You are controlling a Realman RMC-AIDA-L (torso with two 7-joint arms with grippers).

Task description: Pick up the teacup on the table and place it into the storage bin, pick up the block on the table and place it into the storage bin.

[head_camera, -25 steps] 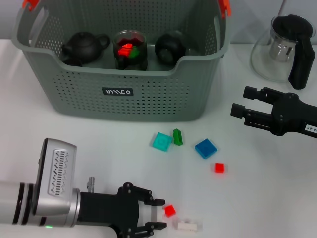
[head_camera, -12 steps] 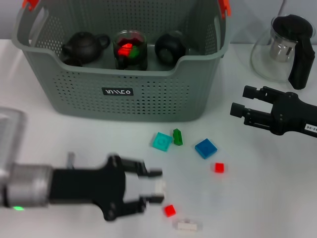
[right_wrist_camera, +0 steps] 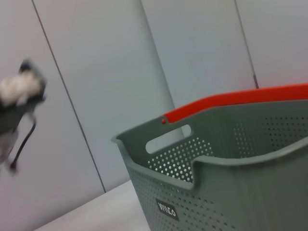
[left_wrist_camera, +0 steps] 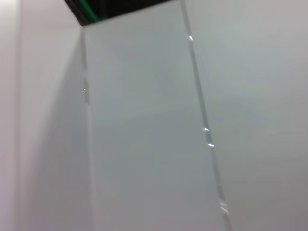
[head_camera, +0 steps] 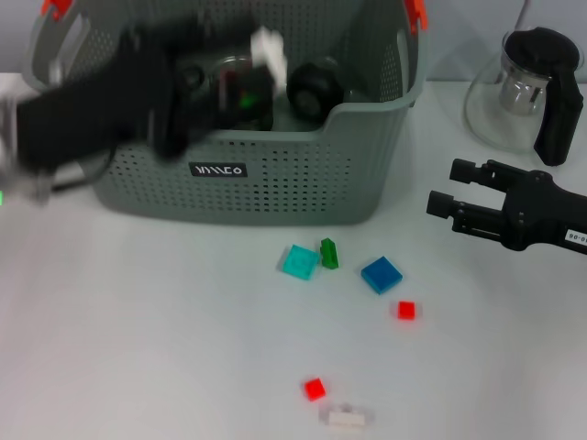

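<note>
Left gripper (head_camera: pixel 261 57): you see it raised over the storage bin's front rim, blurred; its fingers are clamped on a small white block (head_camera: pixel 268 44); in the right wrist view the same gripper (right_wrist_camera: pixel 19 91) shows far off with the white piece at its tip; the left wrist view gives you only pale wall panels.

Right gripper (head_camera: pixel 456 197): it hovers above the table on the right, below the glass pitcher; its two black fingers stand apart with nothing between them.

Storage bin (head_camera: pixel 248 174): you have the grey perforated basket at the back of the table (head_camera: pixel 138 330), orange clips at its handles, small black label on the front wall; in the right wrist view its rim (right_wrist_camera: pixel 226 159) and orange handle are plain.

Inside the bin: a dark round cup sits at the right; a glass cup (head_camera: pixel 246 96) with red and green pieces in it stands near the middle, partly hidden by the left arm; what lies further left you cannot tell.

Blocks on the table: a teal square (head_camera: pixel 299 261) touches or nearly touches a green piece (head_camera: pixel 328 253); a blue square (head_camera: pixel 381 274) lies just beside them; a small red block (head_camera: pixel 406 310) lies near the blue one; another red block (head_camera: pixel 315 389) and a white bar (head_camera: pixel 347 418) lie close together at the front.

Glass pitcher (head_camera: pixel 523 87): it stands at the far right, black handle toward you.
</note>
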